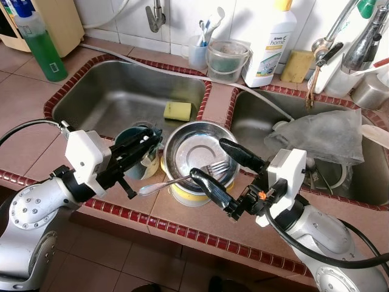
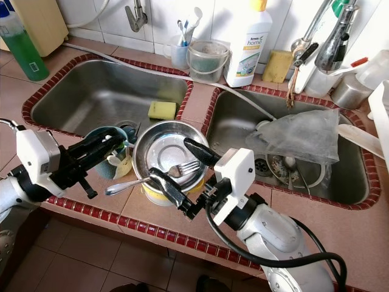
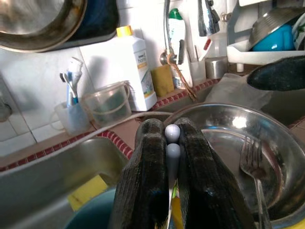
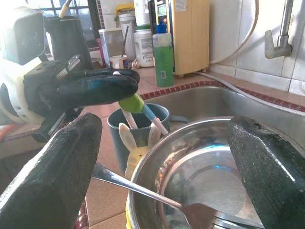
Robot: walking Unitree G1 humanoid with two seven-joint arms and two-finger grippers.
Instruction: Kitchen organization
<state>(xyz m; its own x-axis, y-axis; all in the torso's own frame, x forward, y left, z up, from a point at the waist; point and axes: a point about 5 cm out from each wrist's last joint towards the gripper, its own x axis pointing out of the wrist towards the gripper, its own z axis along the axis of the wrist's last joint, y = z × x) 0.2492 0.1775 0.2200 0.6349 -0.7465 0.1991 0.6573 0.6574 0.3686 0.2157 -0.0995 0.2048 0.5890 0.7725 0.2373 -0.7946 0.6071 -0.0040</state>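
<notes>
Head views: steel bowl (image 1: 196, 149) on the counter ledge between the sinks, fork (image 1: 182, 177) resting in it, handle pointing to 8 o'clock. Right gripper (image 1: 226, 166) spread wide, empty, straddling the bowl's near rim.

Left wrist view: left gripper (image 3: 170, 157) clamped on two thin utensil handles (image 3: 172, 138).

Right wrist view: teal cup (image 4: 138, 130) below them.

Advice: lower straight into cup before releasing.

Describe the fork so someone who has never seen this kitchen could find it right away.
Start at the double steel sink with its red tile rim. On the counter in front of the divider sits a steel bowl on a yellow base. The fork lies across it, tines inside, handle sticking out over the rim toward the blue cup; it is the only loose metal cutlery there.
</notes>
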